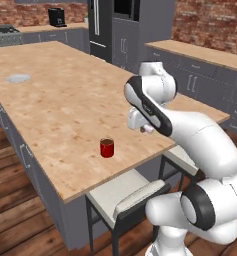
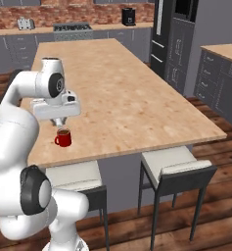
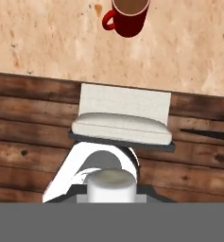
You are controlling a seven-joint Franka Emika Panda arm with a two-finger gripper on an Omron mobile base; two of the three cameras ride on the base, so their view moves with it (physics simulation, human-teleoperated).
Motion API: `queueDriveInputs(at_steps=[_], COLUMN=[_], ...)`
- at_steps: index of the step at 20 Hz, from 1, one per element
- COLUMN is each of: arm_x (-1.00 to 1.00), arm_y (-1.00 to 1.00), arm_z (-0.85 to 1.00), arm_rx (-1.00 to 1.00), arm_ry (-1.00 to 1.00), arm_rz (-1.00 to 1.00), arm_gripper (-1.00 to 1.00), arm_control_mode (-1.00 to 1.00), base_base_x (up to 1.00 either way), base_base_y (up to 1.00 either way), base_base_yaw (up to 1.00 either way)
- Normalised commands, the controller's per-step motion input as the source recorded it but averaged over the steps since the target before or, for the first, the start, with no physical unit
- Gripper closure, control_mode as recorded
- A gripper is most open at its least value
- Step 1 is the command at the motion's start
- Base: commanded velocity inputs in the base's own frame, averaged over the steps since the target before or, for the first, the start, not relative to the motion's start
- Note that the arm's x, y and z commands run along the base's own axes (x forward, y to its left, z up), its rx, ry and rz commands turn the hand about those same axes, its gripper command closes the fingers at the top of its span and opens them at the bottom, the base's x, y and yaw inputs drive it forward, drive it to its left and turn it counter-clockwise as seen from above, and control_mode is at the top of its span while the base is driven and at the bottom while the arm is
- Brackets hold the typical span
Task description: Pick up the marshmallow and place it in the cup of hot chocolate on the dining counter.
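Marshmallow (image 3: 110, 185) clamped in closed gripper (image 3: 110, 196), red cup of hot chocolate (image 3: 129, 16) just beyond, on dining counter (image 3: 47, 42)

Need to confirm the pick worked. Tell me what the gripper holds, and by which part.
The gripper is shut on the marshmallow, a white stubby cylinder between its fingertips, clamped at its sides. The cup of hot chocolate stands apart on the dining counter.

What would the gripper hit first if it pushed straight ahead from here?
Probably the white stool seat, not the red cup: the hand view, looking along the gripper, centres on that seat beyond the counter edge. Depth is unclear.
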Motion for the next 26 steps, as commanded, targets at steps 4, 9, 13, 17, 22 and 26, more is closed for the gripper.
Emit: queueDriveInputs(at_steps=[4, 9, 13, 17, 22, 26], arm_x=[0.55, 0.49, 0.50, 0.56, 0.62, 0.46], arm_y=[0.44, 0.50, 0.42, 0.16, 0.02, 0.12], arm_z=[-0.40, -0.33, -0.32, -0.33, -0.29, -0.28], arm_rx=[0.06, 0.02, 0.00, 0.00, 0.00, 0.00], arm_ry=[0.00, 0.00, 0.00, 0.00, 0.00, 0.00], arm_rz=[0.17, 0.13, 0.11, 0.05, 0.00, 0.00], arm_gripper=[1.00, 1.00, 1.00, 1.00, 1.00, 1.00], arm_control_mode=[-1.00, -1.00, -1.00, -1.00, -1.00, -1.00], base_base_x=[0.00, 0.00, 0.00, 0.00, 0.00, 0.00], base_base_y=[0.00, 0.00, 0.00, 0.00, 0.00, 0.00], base_base_yaw=[0.00, 0.00, 0.00, 0.00, 0.00, 0.00])
